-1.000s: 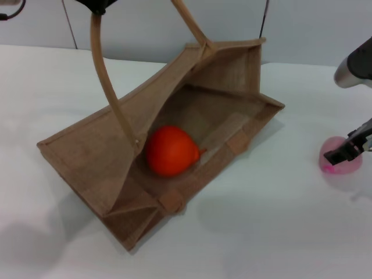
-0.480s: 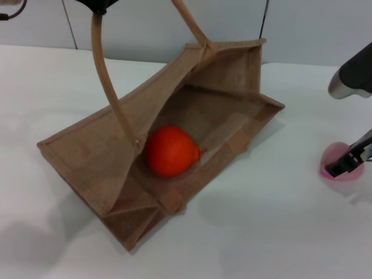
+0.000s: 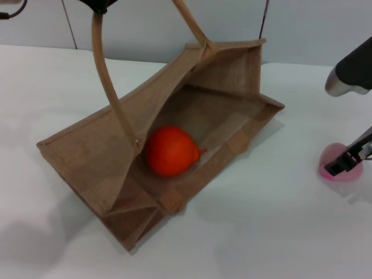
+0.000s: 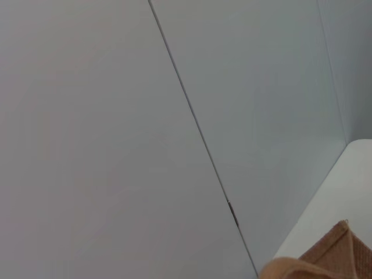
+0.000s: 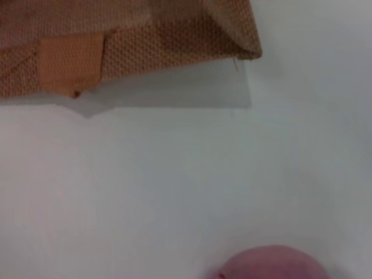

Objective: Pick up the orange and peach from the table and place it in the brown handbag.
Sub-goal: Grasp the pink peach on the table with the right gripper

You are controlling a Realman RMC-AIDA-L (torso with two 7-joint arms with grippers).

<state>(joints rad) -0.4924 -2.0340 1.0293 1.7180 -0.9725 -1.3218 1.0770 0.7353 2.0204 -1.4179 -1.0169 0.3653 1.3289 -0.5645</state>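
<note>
Orange (image 3: 170, 150): already in the brown handbag (image 3: 87, 152), lying on its inner wall near the mouth.
Handbag: mid-tabletop, mouth up toward the camera.
Left gripper (image 3: 97, 4): up at the far edge, where the handle (image 3: 107, 78) tops out (its fingers can't be told from here).
Peach (image 3: 337, 163): by the right edge, well apart from the bag.
Right gripper (image 3: 347, 161): over the peach; whether its fingers are apart or together, can't tell.
Key relation: the peach sits right under the right gripper, so it's the nearer arm, and the bag lies to its left.

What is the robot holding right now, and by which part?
The left gripper holds the brown handbag up by one arched handle. The right gripper is down at the peach on the table; whether it grips cannot be told.
</note>
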